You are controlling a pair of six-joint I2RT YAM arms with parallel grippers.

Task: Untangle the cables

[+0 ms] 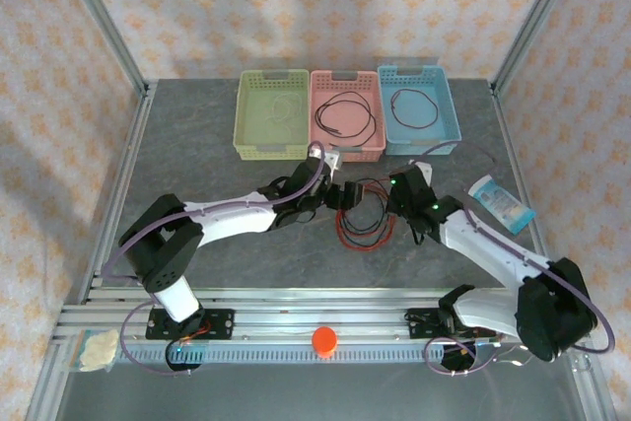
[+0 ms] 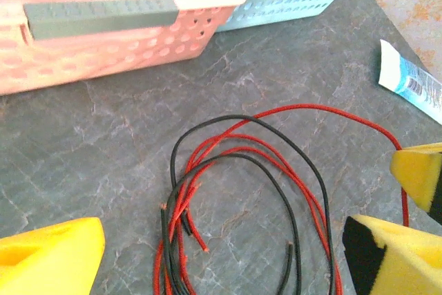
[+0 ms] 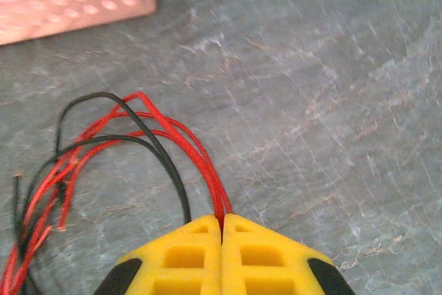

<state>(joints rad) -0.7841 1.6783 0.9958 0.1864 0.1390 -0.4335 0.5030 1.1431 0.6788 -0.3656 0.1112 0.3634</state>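
Observation:
A tangle of red and black cables (image 1: 365, 222) lies on the grey table in front of the baskets. My left gripper (image 1: 342, 195) hovers over its left side, open, and its yellow fingers (image 2: 48, 260) stand wide apart on either side of the loops (image 2: 242, 191) with nothing between them. My right gripper (image 1: 399, 206) is at the tangle's right side, shut on red cable strands (image 3: 207, 170) that run straight into its closed tips (image 3: 222, 220). A black strand (image 3: 166, 164) passes just left of those tips.
Three baskets stand behind the tangle: green (image 1: 271, 76) with a pale cable (image 1: 281, 107), pink (image 1: 345, 77) with a black cable (image 1: 345, 117), blue (image 1: 412, 72) with a dark red cable (image 1: 414, 105). A blue-white tube (image 1: 501, 202) lies right. An orange ball (image 1: 323, 340) sits on the front rail.

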